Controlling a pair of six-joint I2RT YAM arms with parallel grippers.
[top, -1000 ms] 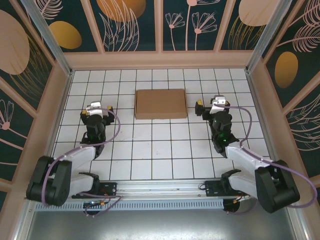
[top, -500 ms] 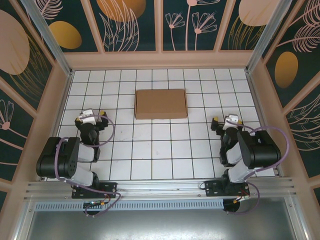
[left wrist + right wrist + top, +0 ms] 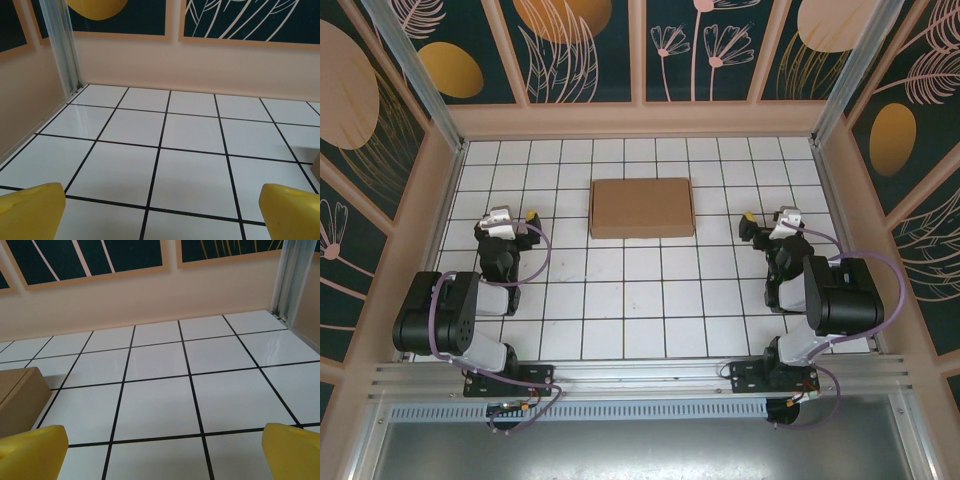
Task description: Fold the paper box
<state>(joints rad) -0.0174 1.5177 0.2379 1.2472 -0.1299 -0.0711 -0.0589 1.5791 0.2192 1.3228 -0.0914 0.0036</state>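
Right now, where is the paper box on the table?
In the top view, the paper box lies on the tiled table, centred left to right and nearer the far wall.

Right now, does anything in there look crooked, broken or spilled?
Nothing stands out. The box lies flat and closed, its edges in line with the tiles, with no tear or dent that I can see. The left gripper and right gripper stand open on either side, both apart from it.

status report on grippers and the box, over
Left gripper open, right gripper open, neither touching anything. Paper box sits on the tiled floor, apart from both. Just tile between grippers and box.
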